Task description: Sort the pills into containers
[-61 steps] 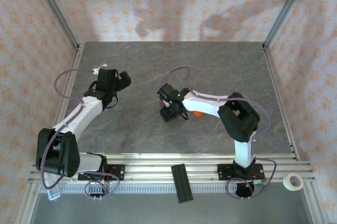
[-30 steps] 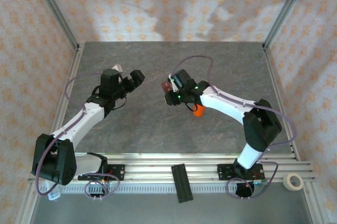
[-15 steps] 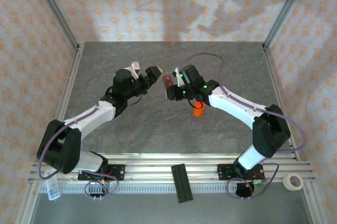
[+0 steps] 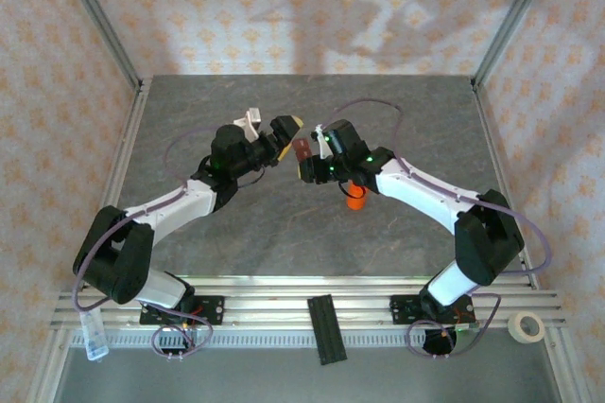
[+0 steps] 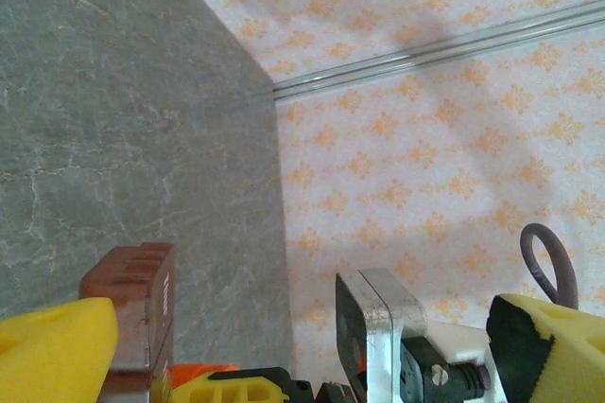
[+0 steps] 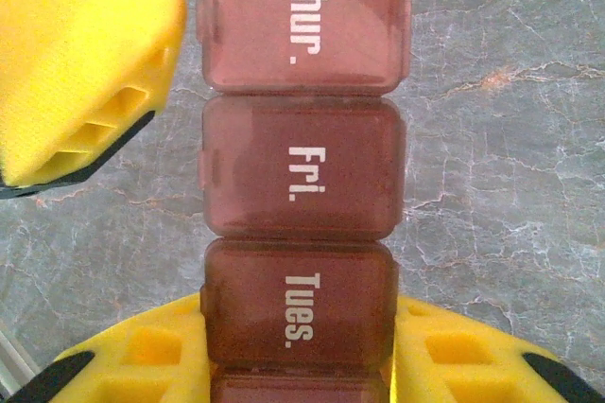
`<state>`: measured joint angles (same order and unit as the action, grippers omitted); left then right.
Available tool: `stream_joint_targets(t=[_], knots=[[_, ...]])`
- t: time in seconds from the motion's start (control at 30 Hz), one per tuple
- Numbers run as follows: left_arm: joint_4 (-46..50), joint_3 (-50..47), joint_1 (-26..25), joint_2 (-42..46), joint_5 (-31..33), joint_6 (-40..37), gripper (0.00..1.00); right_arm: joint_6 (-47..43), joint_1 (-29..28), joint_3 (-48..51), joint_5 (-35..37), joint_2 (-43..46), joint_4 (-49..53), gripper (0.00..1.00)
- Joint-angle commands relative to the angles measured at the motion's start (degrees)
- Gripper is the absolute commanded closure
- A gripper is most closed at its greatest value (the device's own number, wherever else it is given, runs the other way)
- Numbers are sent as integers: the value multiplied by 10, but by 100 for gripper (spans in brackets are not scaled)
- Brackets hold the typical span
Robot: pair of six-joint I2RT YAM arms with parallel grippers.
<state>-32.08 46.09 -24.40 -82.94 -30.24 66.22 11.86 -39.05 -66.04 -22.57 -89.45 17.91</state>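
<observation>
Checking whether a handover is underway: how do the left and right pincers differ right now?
The left pincer stands wide open and empty; the right pincer is shut on one end of the red-brown container strip. The left has one yellow finger beside the strip's far end; the right's fingers clamp it from both sides. Both have yellow fingers and point toward each other.

Grey marbled worktop (image 4: pixel 378 100); orange bottle (image 4: pixel 354 199) at centre — white tape roll (image 4: pixel 526 327) lower right; black strip (image 4: pixel 326 329) bottom centre; patterned walls (image 4: pixel 284 6) behind.
</observation>
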Motion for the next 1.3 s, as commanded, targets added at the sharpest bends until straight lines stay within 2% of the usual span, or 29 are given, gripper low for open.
stream_joint_targets(t=[0.0,1.07,1.17,1.27], knots=[[-28,18,-7,-7,-7,8,0,5,0,5,-5,22,-15,65],[-34,71,-44,-45,-11,15,1,0,0,8,-13,15,-17,68],[-18,76,-45,-39,-4,3,1,0,0,7,-9,13,-17,68],[47,79,-44,-12,34,-35,1,0,0,7,-1,15,-15,68]])
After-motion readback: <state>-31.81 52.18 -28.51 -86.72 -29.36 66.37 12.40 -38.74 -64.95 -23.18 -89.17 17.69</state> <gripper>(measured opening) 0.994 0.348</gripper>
